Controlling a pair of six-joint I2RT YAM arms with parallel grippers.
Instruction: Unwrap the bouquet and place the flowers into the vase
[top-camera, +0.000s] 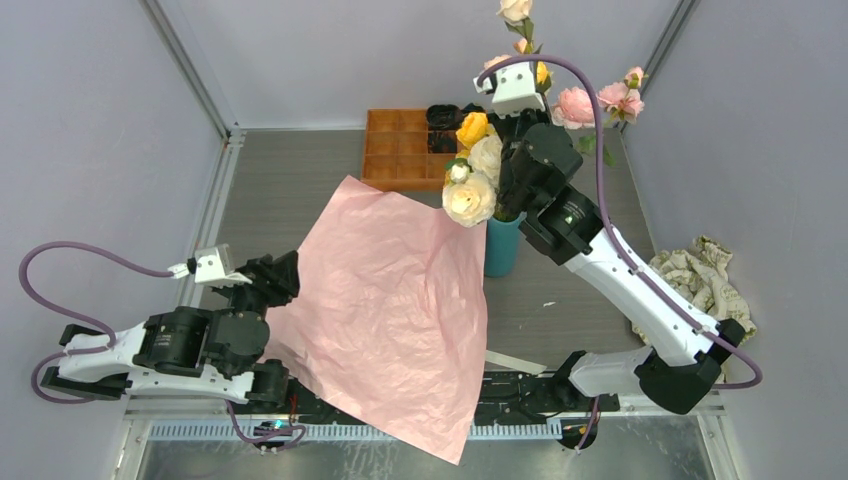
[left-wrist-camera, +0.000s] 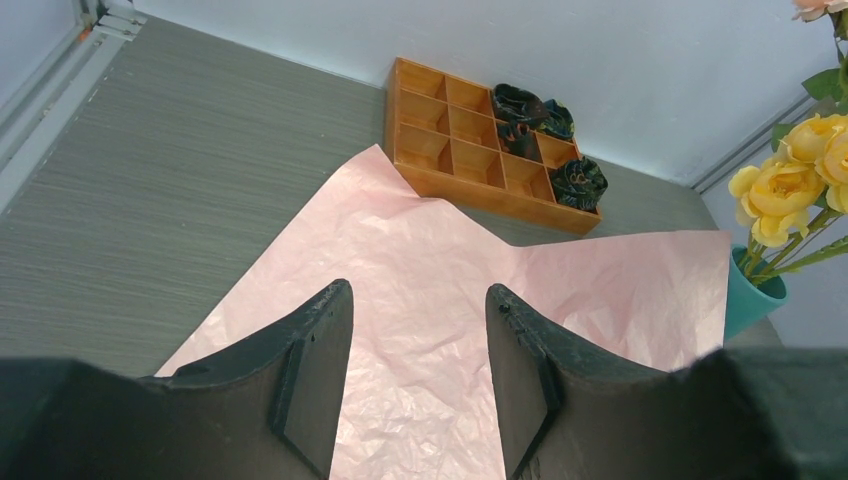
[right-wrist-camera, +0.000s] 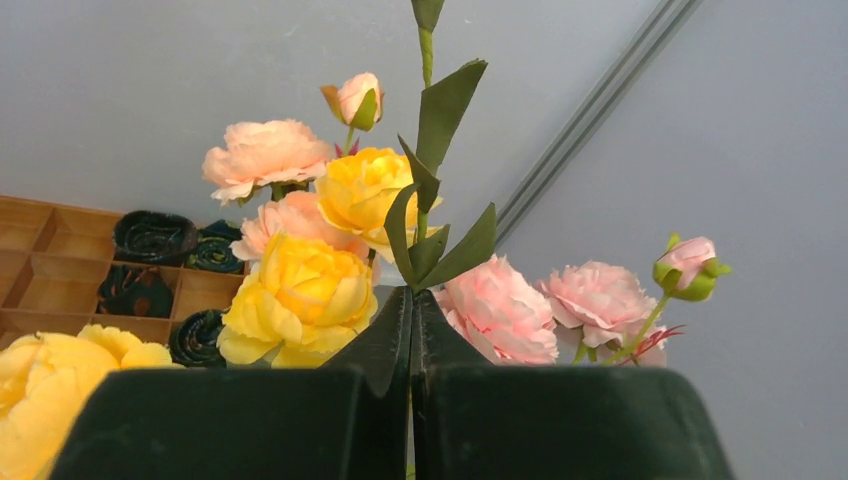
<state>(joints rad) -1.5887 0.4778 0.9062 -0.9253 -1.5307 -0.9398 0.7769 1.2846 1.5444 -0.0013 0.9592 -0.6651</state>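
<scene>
The teal vase (top-camera: 500, 248) stands right of the table's middle with several flowers in it: cream heads (top-camera: 469, 198), a yellow one (top-camera: 472, 128) and pink ones (top-camera: 575, 105). My right gripper (top-camera: 520, 118) is above the vase among the heads. In the right wrist view its fingertips (right-wrist-camera: 412, 292) are shut on a leafy green stem (right-wrist-camera: 425, 200) that rises out of the picture. The bouquet's paper (top-camera: 390, 300) lies spread flat, pink side up. My left gripper (top-camera: 285, 278) hovers at its left edge, open (left-wrist-camera: 418, 300), with nothing between the fingers.
An orange compartment tray (top-camera: 395, 150) with dark rosettes (top-camera: 443, 118) sits at the back, touching the paper's far corner. A beige patterned cloth (top-camera: 700, 275) lies crumpled at the right wall. A pale strip (top-camera: 515, 360) lies near the front edge. Walls enclose the table.
</scene>
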